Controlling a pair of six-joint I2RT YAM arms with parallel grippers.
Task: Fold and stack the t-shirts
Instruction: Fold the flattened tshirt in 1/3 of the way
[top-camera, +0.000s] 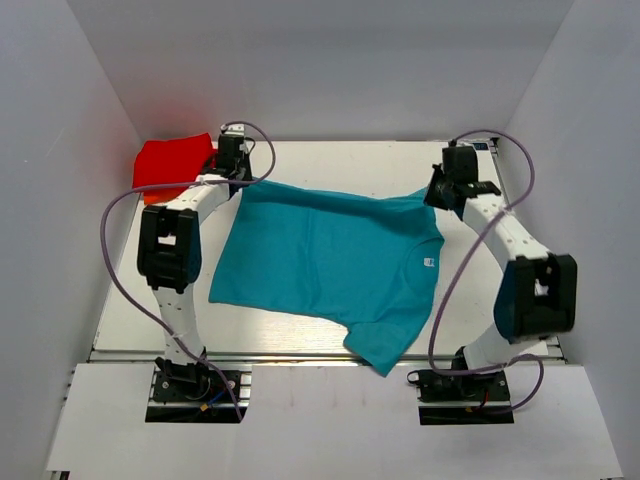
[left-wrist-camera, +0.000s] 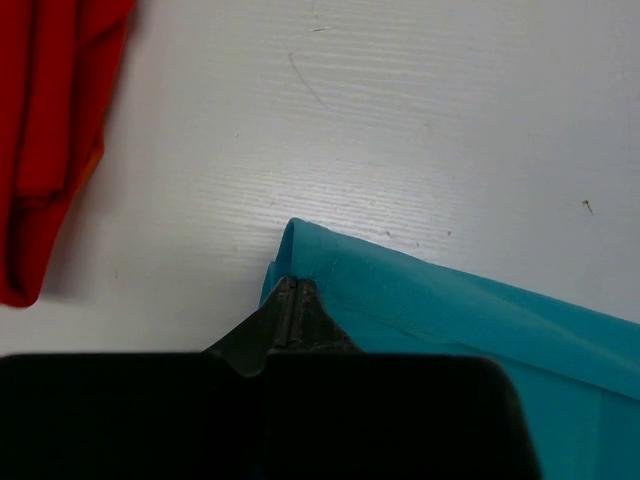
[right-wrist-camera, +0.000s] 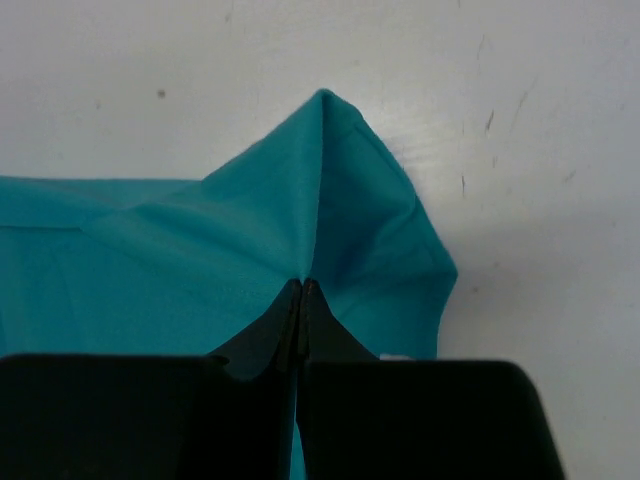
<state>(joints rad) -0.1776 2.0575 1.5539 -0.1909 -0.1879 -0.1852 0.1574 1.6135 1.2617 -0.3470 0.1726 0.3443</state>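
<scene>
The teal t-shirt (top-camera: 330, 262) lies spread across the middle of the table, its small white neck label (top-camera: 427, 262) at the right and one sleeve hanging over the front edge. My left gripper (top-camera: 240, 180) is shut on the teal shirt's far left corner (left-wrist-camera: 300, 262). My right gripper (top-camera: 434, 196) is shut on its far right corner, which rises in a peaked fold (right-wrist-camera: 335, 200). The red t-shirt (top-camera: 175, 165) lies folded at the far left corner; it also shows in the left wrist view (left-wrist-camera: 50, 130), just left of the left gripper (left-wrist-camera: 290, 285).
White walls (top-camera: 60, 150) close in the table on the left, right and back. The table's front edge (top-camera: 300, 355) runs just ahead of the arm bases. Purple cables (top-camera: 110, 250) loop beside both arms.
</scene>
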